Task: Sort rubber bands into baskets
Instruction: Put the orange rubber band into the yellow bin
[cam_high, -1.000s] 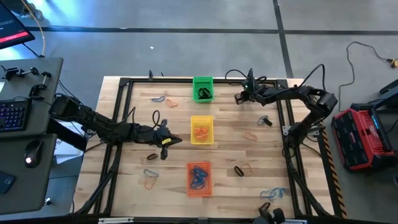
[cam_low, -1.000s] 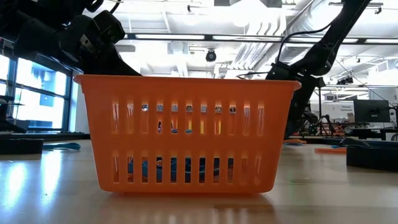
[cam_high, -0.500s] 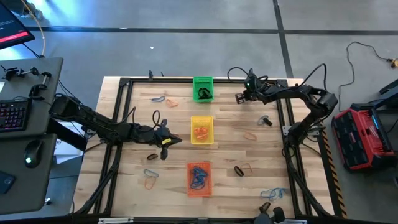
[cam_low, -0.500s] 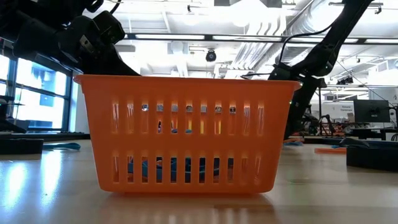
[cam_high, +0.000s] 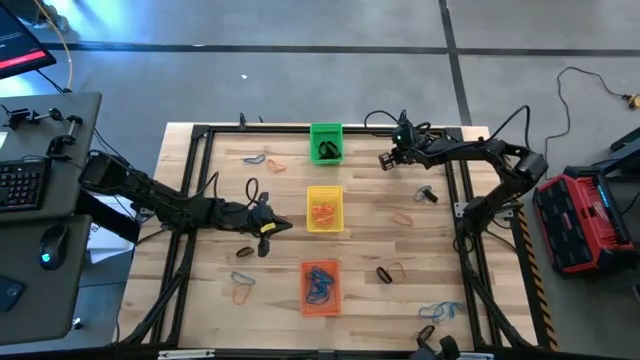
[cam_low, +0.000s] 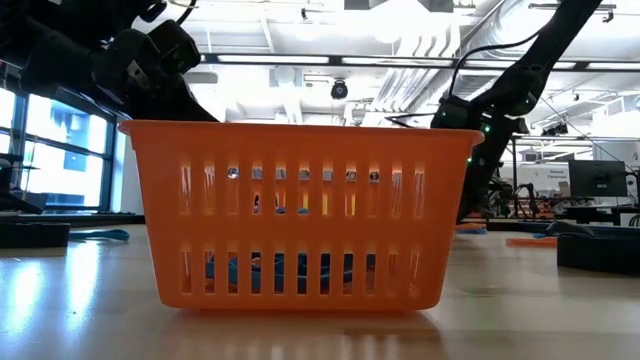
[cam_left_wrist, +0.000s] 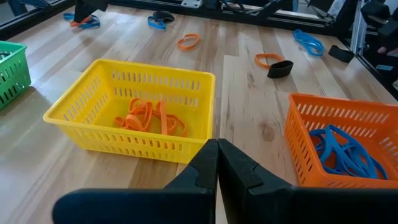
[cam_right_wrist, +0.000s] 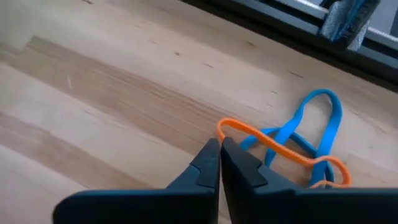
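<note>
Three baskets stand in a row down the table's middle: green (cam_high: 326, 143) far, yellow (cam_high: 324, 208) in the middle with orange bands, orange (cam_high: 320, 285) near with blue bands. My right gripper (cam_high: 382, 157) is to the right of the green basket, shut at the end of an orange rubber band (cam_right_wrist: 273, 149) that lies across a blue band (cam_right_wrist: 311, 118). My left gripper (cam_high: 288, 222) waits shut just left of the yellow basket (cam_left_wrist: 134, 109), holding nothing. Loose bands lie scattered on the wood. My right gripper pinches the orange rubber band's near end (cam_right_wrist: 221, 127) between its two fingertips, slanting down from the table's right. The rest of the band lies slack on the table, crossing over the blue band.
Loose bands lie left of the green basket (cam_high: 265, 160), at the near left (cam_high: 242, 285), right of the orange basket (cam_high: 392, 271) and at the near right corner (cam_high: 438, 312). A black frame (cam_high: 200, 130) runs round the table. The orange basket (cam_low: 300, 215) fills the low view.
My right gripper has shut its fingers in place beside the green basket and has tipped a little. My left arm has kept still.
</note>
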